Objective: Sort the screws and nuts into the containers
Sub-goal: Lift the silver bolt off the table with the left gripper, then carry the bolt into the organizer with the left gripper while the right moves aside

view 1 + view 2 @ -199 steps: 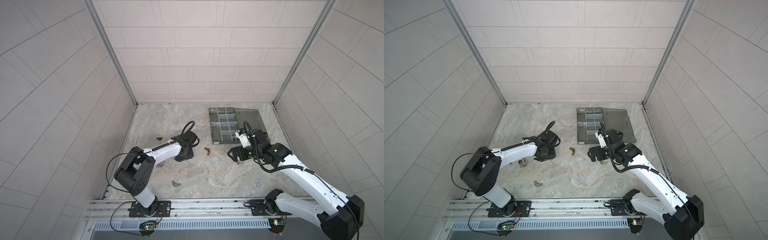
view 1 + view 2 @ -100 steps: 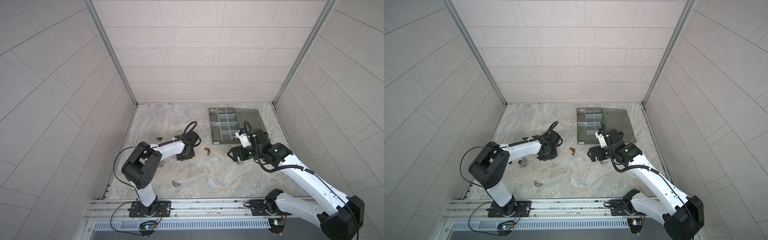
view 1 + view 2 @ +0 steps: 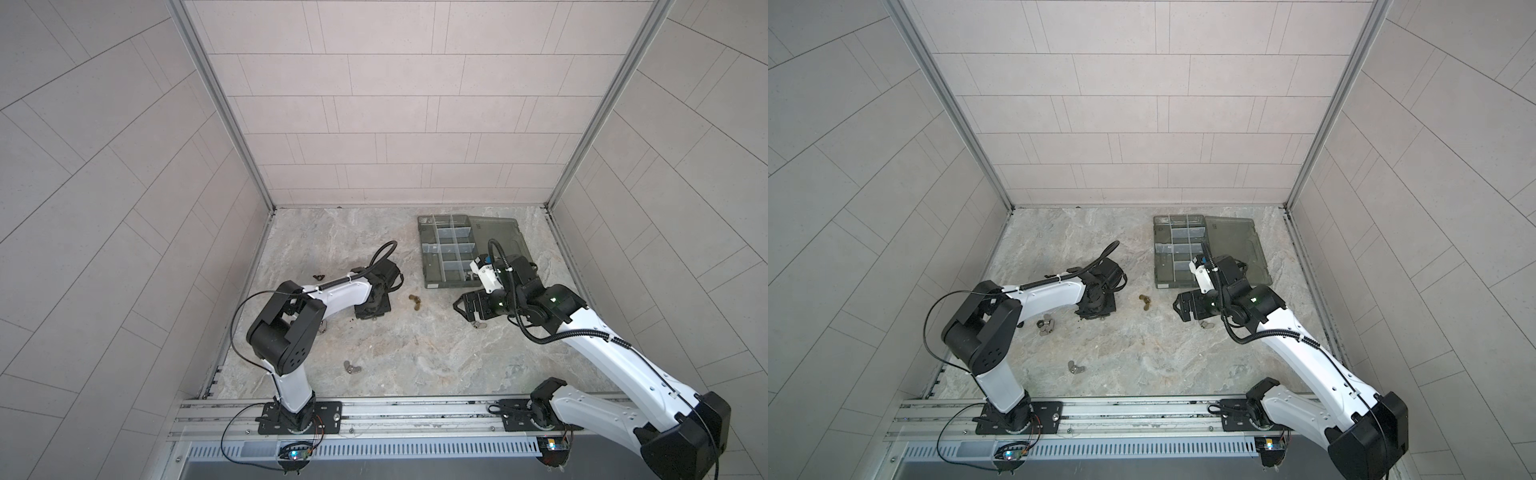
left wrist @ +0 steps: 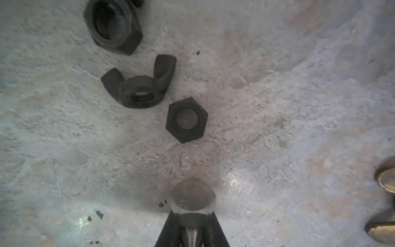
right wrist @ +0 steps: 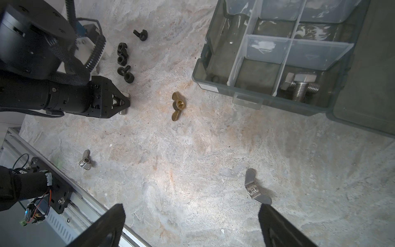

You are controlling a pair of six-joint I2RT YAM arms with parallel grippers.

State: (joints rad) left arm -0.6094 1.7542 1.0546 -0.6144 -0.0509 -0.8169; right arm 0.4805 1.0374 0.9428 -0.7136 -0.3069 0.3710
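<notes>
My left gripper (image 4: 192, 216) is shut on a silver hex-head screw (image 4: 193, 197), held low over the floor; it shows in both top views (image 3: 372, 313) (image 3: 1096, 313). Just beyond it lie black nuts: a hex nut (image 4: 186, 120), a wing nut (image 4: 140, 87) and a bigger hex nut (image 4: 112, 24). My right gripper (image 5: 190, 208) hangs open and empty above the floor beside a silver wing nut (image 5: 255, 189). The smoky-grey organizer box (image 5: 252, 97) lies open with two screws (image 5: 299, 86) in a near compartment. A brass wing nut (image 5: 178, 103) lies between the grippers.
Another silver wing nut (image 3: 351, 368) lies near the front rail. Two silver pieces (image 3: 1045, 325) sit by the left arm's elbow. A black wing nut (image 3: 319, 276) lies near the left wall. The box lid (image 3: 498, 241) lies flat to the right of the compartments.
The left gripper's jaws have closed onto the screw, and the left arm's elbow has swung forward. The right arm has not moved.
</notes>
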